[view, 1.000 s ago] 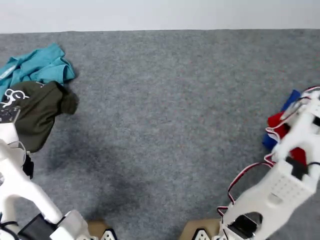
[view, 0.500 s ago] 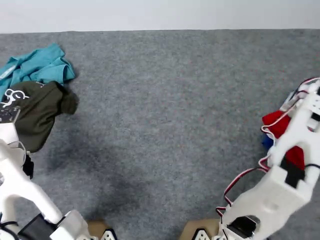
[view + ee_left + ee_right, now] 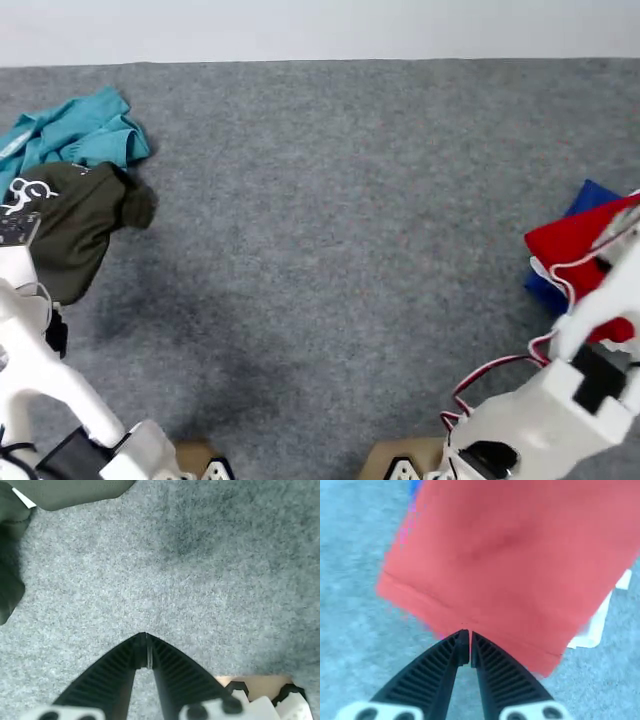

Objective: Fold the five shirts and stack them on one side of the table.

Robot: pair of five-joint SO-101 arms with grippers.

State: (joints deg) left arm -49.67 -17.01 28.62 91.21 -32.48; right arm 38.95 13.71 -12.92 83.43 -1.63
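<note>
The right arm (image 3: 552, 408) has drawn back toward 5 o'clock in the last second. Before, it lay across the red shirt (image 3: 575, 240) and hid most of it; now more of the shirt is uncovered in the high view. It lies flat and folded at 3 o'clock on the table (image 3: 340, 200), on top of the blue shirt (image 3: 588, 193), whose corner shows at the far side. In the right wrist view a white edge (image 3: 601, 628) also shows from under the red one, but I cannot tell if it is another shirt.

The right gripper (image 3: 466, 639) has its jaws pressed together, the tips just at the near hem of the red shirt. No cloth seems to be caught between them. The left gripper (image 3: 146, 647) is closed too and holds nothing. It hangs over bare table, with the dark olive shirt (image 3: 70, 225) near it. The left arm (image 3: 35, 365) has not moved.

I judge that the red shirt is now placed and released, so the stack at 3 o'clock has at least two shirts. The olive shirt and the teal shirt (image 3: 78, 130) stay crumpled, touching each other, between 9 and 10 o'clock. They are not yet folded, so a large part of the task remains.
</note>
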